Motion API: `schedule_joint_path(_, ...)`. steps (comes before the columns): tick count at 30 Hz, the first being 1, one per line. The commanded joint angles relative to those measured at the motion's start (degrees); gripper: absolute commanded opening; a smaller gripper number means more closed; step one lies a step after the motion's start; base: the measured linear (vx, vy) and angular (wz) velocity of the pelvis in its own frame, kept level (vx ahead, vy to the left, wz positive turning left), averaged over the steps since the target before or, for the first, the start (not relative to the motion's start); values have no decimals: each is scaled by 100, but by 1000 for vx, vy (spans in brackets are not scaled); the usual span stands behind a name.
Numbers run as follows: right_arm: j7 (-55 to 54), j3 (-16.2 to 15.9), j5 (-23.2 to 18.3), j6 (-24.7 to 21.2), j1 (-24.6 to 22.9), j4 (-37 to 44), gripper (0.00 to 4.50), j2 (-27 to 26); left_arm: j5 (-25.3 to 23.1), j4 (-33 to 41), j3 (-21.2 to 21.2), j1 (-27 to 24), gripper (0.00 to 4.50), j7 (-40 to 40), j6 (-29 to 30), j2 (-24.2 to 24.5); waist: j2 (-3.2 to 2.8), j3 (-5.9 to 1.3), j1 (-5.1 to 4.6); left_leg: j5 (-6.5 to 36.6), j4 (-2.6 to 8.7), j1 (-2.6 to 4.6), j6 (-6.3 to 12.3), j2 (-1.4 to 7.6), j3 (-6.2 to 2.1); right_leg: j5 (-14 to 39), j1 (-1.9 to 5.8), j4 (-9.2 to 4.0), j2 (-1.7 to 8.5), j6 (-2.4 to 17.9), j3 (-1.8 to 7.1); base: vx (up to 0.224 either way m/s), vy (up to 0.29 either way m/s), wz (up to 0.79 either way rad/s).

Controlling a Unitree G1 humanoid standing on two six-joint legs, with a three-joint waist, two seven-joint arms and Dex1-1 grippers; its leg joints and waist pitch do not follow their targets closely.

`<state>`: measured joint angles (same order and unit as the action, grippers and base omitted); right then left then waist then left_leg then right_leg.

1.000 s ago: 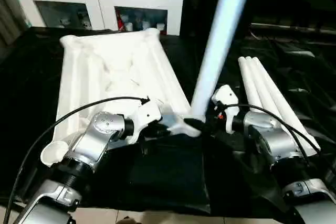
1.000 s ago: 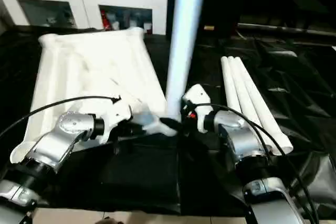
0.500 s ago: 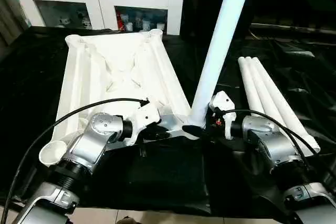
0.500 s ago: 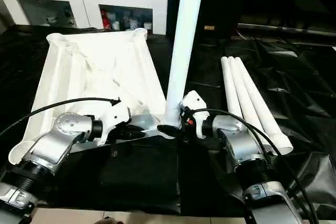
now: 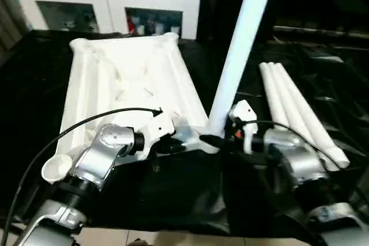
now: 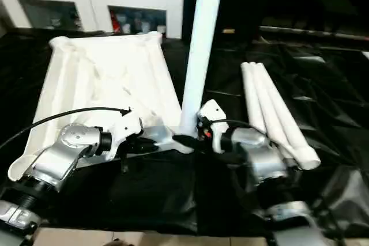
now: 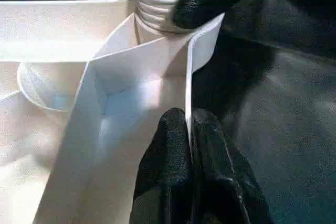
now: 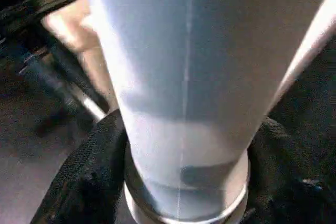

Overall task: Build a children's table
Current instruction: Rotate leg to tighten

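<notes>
The children's table top (image 5: pixel 127 84) lies upside down on the black-covered work table, ribs showing. One white leg (image 5: pixel 239 44) stands almost upright in the near right corner socket, leaning slightly right. Its ridged end (image 7: pixel 157 17) sits at the socket mouth. My right gripper (image 5: pixel 216 140) is shut on the leg's base, with black fingers (image 8: pixel 89 182) on both sides of the tube (image 8: pixel 178 77). My left gripper (image 7: pixel 188 119) is shut on the top's thin rim beside that corner. The other three legs (image 5: pixel 294 108) lie side by side to the right.
A white glass-door cabinet (image 5: pixel 109 4) stands behind the work table. The top's near left corner socket (image 5: pixel 57 168) is open, and another open socket (image 7: pixel 47 85) lies next to the pinched rim. Wrinkled black sheet (image 6: pixel 173 194) covers the table's front edge.
My right arm has shifted slightly and the upright leg's lean has changed a little. Both grippers keep the same hold. The table top and the three lying legs have stayed put.
</notes>
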<state>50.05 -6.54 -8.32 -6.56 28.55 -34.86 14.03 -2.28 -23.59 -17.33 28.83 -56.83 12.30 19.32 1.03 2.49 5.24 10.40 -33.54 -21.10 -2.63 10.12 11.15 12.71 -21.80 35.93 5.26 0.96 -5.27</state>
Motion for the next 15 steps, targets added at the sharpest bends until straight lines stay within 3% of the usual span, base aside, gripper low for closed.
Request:
schedule_joint_path(1,-405,-17,127,-86,-17,-321,269,-139,-75,-277,7,74,0,482,123,-225,24,-269,-1,1254,426,78,125,378,-168,1174,212,-511,461,1229,365,0,0,0)
schedule_joint_path(5,-2585,312,345,-304,342,-1311,267,-837,-190,-1154,545,620,0,2469,714,-1077,27,-219,-62,1820,454,149,-207,355,-202,2472,135,-652,489,890,363,0,0,0)
schedule_joint_path(6,-3143,428,358,-389,455,-1574,267,-960,-132,-1270,642,719,0,2719,787,-1258,31,-226,-55,1872,449,152,-221,347,-220,2698,135,-682,505,783,356,0,0,0)
schedule_joint_path(8,-3143,428,358,-389,455,-1574,267,-960,-132,-1270,642,719,0,2719,787,-1258,29,-222,-50,1899,455,149,-193,342,-229,2808,121,-712,508,687,352,0,0,0)
schedule_joint_path(9,-3799,592,362,-439,656,-1957,267,-1141,-102,-1449,757,893,0,3113,815,-1552,52,-215,-49,1951,463,145,-150,347,-226,2877,119,-739,511,614,352,0,0,0)
schedule_joint_path(10,-3799,592,362,-439,656,-1957,267,-1141,-102,-1449,757,893,0,3113,815,-1552,32,-210,-54,2048,465,179,-174,337,-232,2963,90,-751,501,575,346,0,0,0)
schedule_joint_path(13,-4112,745,309,-295,950,-2308,267,-1335,-294,-1622,683,1064,0,3465,695,-1778,33,-257,-48,1984,487,189,-152,349,-233,2672,122,-742,494,550,343,0,0,0)
schedule_joint_path(14,-4116,762,336,-226,1002,-2354,267,-1366,-333,-1653,648,1076,0,3462,683,-1783,31,-282,-24,1751,503,161,-99,363,-222,2165,153,-704,484,599,351,0,0,0)
schedule_joint_path(15,-3994,820,284,-124,1069,-2364,302,-1426,-394,-1693,569,1071,0,3405,633,-1750,34,-291,-26,1512,504,115,-36,371,-214,1652,175,-641,477,710,357,0,0,0)
